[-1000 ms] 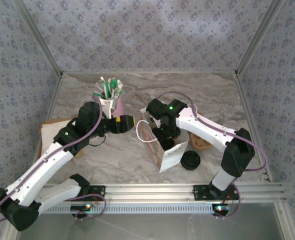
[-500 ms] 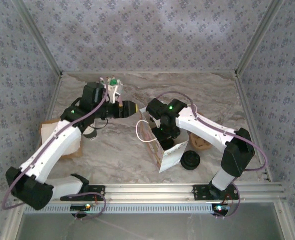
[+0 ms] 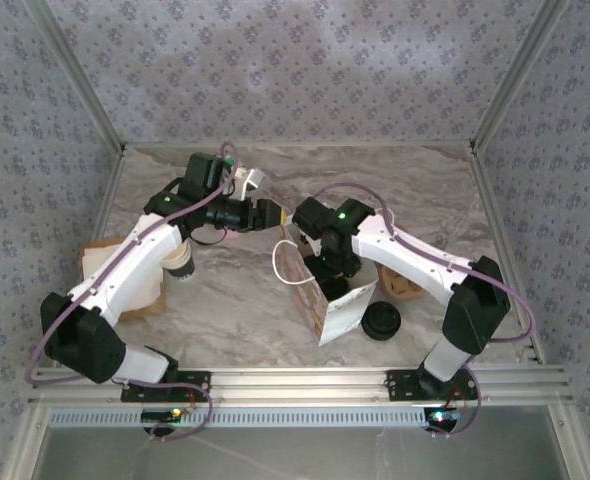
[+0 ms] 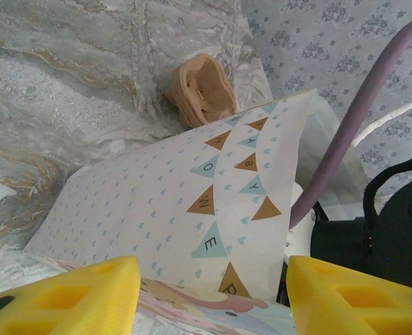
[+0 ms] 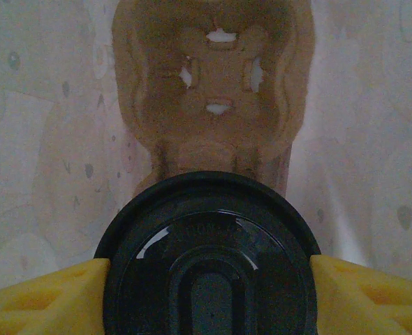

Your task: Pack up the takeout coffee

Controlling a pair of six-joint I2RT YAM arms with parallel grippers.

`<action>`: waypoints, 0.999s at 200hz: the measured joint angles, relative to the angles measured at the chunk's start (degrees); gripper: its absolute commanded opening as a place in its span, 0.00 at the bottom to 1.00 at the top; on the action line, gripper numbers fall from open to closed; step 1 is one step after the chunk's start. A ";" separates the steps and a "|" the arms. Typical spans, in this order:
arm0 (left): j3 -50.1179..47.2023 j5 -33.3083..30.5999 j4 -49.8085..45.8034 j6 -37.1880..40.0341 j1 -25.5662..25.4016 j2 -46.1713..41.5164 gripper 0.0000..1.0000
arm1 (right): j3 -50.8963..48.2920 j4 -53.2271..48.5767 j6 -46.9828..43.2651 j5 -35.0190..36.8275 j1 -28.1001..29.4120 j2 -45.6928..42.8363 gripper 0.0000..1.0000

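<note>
Right gripper (image 5: 207, 293) grips takeout coffee (image 5: 207, 251) (seen top-down); brown pulp carrier (image 5: 209, 91) just beyond.

Left claw (image 4: 213, 296) agape, right claw (image 5: 207, 293) clamped.

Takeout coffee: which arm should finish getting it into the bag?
Right. The right gripper grips the takeout coffee by its black lid, at the paper bag. The left gripper is open and empty, facing the bag's outside.

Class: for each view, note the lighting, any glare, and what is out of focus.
Right wrist: dim, brownish light, glare streaks on the coffee lid, cardboard carrier hazy. Left wrist: bright, bag print sharp. Top external: even light.
</note>
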 measured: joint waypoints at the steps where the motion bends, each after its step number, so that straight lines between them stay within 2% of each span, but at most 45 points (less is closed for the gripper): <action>1: 0.00 0.04 0.00 0.00 0.00 0.02 0.57 | 0.00 0.02 0.00 0.00 0.00 0.00 0.71; 200: 0.87 -2.36 -1.92 1.46 0.00 0.39 0.55 | -4.92 6.47 0.02 0.31 0.72 -0.96 0.71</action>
